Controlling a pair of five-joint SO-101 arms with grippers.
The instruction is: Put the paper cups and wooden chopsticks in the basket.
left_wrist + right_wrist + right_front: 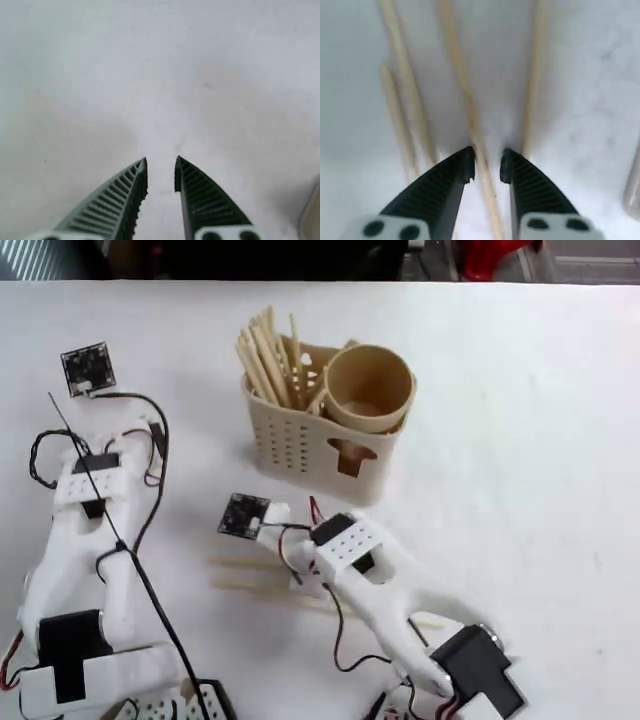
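A cream perforated basket [300, 455] stands at the table's middle back. It holds a bundle of wooden chopsticks [268, 355] and a paper cup [368, 390]. More chopsticks [245, 575] lie flat on the table in front of the basket. My right arm [345, 545] is lowered over them. My right gripper [487, 152] is open, its tips down at the table on either side of one chopstick [457, 65], with others [400, 60] [535, 75] alongside. My left gripper [161, 160] is open over bare white table, holding nothing.
The left arm [90, 485] stands at the table's left side, with cables [150, 440] looping around it. The white table [520, 440] stretches to the right of the basket.
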